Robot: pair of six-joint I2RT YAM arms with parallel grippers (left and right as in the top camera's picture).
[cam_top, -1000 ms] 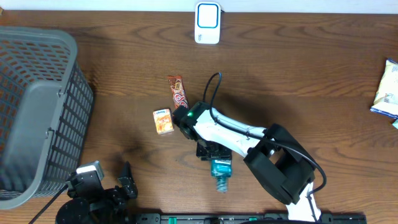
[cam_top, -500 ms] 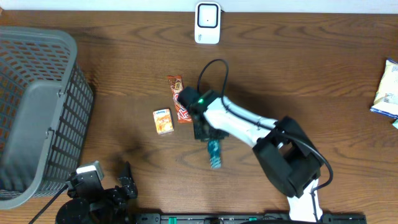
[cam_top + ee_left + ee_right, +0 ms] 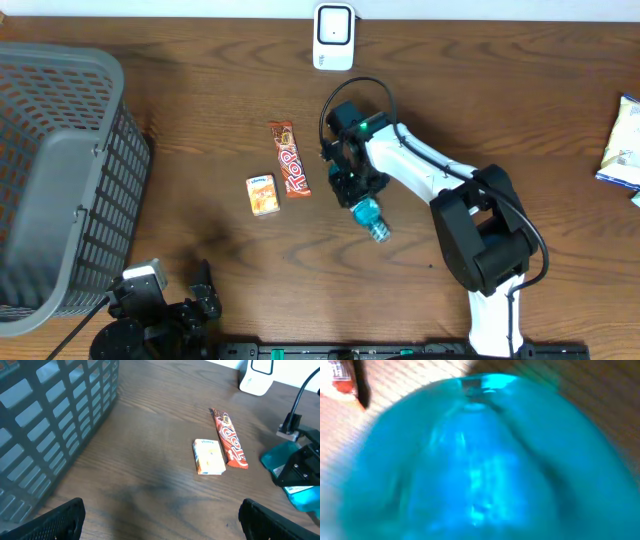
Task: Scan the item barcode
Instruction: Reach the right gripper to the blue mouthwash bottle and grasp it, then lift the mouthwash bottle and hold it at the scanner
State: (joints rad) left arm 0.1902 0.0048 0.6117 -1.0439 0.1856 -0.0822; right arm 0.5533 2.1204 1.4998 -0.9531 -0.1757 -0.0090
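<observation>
A translucent blue bottle [image 3: 371, 219] lies on the middle of the table with my right gripper [image 3: 352, 186] opening around its upper end; its cap end points toward the front right. The bottle [image 3: 480, 460] fills most of the right wrist view as a blur and hides the fingers. From the left wrist view it shows at the right edge as the blue bottle [image 3: 295, 491] under the black gripper. The white scanner [image 3: 333, 37] stands at the table's far edge, beyond the bottle. My left gripper [image 3: 160, 521] rests open near the front left, nothing between its fingers.
A red candy bar [image 3: 289, 159] and a small orange box [image 3: 263, 195] lie just left of the bottle. A grey mesh basket [image 3: 60, 180] takes up the left side. Snack packets [image 3: 622, 145] lie at the right edge.
The right arm has carried the bottle away from the front of the table toward the scanner, turning it. The left arm has not moved.
</observation>
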